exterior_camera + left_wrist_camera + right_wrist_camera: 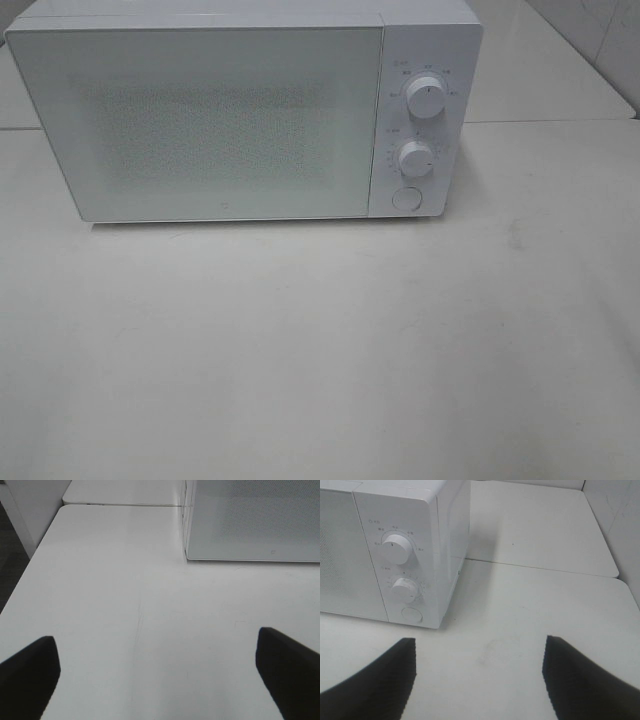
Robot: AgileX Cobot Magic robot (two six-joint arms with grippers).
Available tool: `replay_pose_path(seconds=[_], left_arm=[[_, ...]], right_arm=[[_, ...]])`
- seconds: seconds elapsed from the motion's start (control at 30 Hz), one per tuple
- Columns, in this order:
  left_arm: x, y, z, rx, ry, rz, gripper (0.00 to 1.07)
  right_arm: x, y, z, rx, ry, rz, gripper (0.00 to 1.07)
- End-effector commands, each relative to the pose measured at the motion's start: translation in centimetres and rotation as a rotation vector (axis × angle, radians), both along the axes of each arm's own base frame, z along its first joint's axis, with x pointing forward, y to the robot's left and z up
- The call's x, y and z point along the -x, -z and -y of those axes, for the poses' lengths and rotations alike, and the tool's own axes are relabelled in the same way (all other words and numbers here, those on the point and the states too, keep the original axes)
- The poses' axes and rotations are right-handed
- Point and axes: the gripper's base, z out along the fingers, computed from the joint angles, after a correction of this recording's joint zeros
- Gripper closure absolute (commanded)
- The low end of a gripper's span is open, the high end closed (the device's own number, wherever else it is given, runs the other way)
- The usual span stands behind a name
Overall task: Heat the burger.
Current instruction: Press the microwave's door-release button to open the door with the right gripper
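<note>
The burger is out of view in every frame. A white microwave [200, 120] stands at the back of the white table [320, 350] with its door shut. In the left wrist view my left gripper [155, 637] is open, its black fingers [30, 675] wide apart over bare tabletop, with the microwave's lower left corner [255, 520] ahead. My right gripper [480, 639] is open too, nothing between its fingers [580, 680], and it faces the microwave's control panel [400, 560]. Neither arm shows in the exterior high view.
The control panel carries two round knobs [427, 100] [415, 158] and a round button [405, 197] below them. The table's left edge [20, 590] drops to a dark floor. A tiled wall [600, 40] rises at the back right.
</note>
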Motion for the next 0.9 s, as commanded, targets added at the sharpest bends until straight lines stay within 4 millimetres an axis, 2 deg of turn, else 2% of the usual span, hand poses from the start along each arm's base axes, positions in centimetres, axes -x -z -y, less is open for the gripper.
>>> replay_pose_path(seconds=[0.03, 0.1, 0.33, 0.4, 0.53, 0.6, 0.67, 0.8, 0.9], left_arm=[[0.3, 0.1, 0.0, 0.002, -0.003, 0.027, 0.06], [0.3, 0.1, 0.0, 0.002, -0.003, 0.027, 0.06], [0.3, 0.1, 0.0, 0.002, -0.003, 0.027, 0.07], [0.3, 0.1, 0.0, 0.002, -0.003, 0.027, 0.07], [0.3, 0.1, 0.0, 0.002, -0.003, 0.027, 0.07], [0.3, 0.1, 0.0, 0.002, -0.003, 0.027, 0.07], [0.3, 0.1, 0.0, 0.002, -0.003, 0.027, 0.07], [0.3, 0.1, 0.0, 0.002, -0.003, 0.027, 0.07], [0.3, 0.1, 0.0, 0.002, -0.003, 0.027, 0.07]], right_arm=[[-0.7, 0.5, -0.2, -0.012, -0.009, 0.053, 0.35], [-1.6, 1.4, -0.4, -0.020, -0.027, 0.095, 0.35], [-3.0, 2.6, -1.0, -0.051, -0.065, 0.218, 0.35], [-3.9, 3.6, -1.3, -0.048, -0.092, 0.277, 0.35], [-4.2, 4.1, -1.4, -0.050, -0.093, 0.288, 0.35], [-5.2, 5.4, -1.2, -0.064, -0.054, 0.275, 0.35], [-5.5, 5.7, -1.2, -0.062, -0.046, 0.264, 0.35], [-6.6, 6.7, -1.0, -0.091, 0.004, 0.255, 0.28], [-7.0, 7.3, -0.9, -0.102, 0.024, 0.234, 0.27]])
